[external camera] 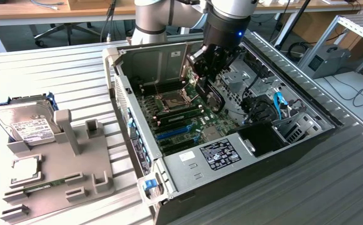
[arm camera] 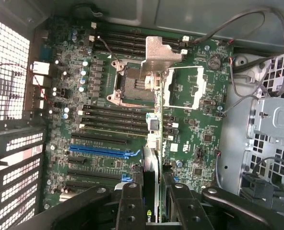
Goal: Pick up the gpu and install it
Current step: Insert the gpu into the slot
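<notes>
Item one, the robot's black two-fingered gripper (external camera: 210,75) (arm camera: 154,194): it hangs inside the open black-and-silver computer case (external camera: 168,51), above the green motherboard (external camera: 181,117) (arm camera: 108,96); its fingers (arm camera: 132,206) are clamped on the gpu (external camera: 213,96) (arm camera: 151,165), one on each flat face.

Item two, position of the gpu: it is held on edge below the gripper, over the middle of the board; in the wrist view its long edge lies across the square metal processor socket (arm camera: 132,81) and past the ends of the dark slots; it looks clear of the board and not seated in any slot, including the long blue slot (arm camera: 101,151), though the exact gap cannot be read.

Item three, reason for the hold, as a judgement: gripping the two faces keeps the connector edge free and turned toward the board, and the case lies on its side with the panel off so the arm can come in from above.

Item four, appearance of the gpu: a thin, flat, black card seen edge-on; a bright silver metal bracket at the end away from the gripper; a small green mark near the fingers; no damage is visible.

Item five, surroundings: on the slatted metal table (external camera: 44,70), well apart from the case, a grey moulded fixture (external camera: 62,159) holds a silver hard drive with a white label (external camera: 25,123) and a narrow green memory stick (external camera: 44,185).
</notes>
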`<state>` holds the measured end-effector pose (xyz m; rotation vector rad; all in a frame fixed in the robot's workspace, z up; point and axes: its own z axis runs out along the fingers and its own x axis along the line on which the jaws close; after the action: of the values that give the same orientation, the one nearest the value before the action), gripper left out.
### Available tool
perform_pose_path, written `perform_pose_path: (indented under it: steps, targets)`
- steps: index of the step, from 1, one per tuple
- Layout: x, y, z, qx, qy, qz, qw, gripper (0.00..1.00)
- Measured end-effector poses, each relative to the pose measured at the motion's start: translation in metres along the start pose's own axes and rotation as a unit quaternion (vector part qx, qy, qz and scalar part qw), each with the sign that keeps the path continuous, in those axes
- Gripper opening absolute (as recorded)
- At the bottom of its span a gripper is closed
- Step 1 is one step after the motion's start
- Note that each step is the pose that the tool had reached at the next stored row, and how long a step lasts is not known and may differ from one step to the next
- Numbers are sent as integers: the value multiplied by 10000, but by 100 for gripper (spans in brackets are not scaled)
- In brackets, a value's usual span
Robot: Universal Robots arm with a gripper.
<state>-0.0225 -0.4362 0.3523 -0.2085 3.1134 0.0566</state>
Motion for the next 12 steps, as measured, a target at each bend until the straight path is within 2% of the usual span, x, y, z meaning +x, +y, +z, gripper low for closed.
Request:
perform_pose_path:
  steps: [12]
  targets:
    - [0,0,0,-3,4,-117,9999,26]
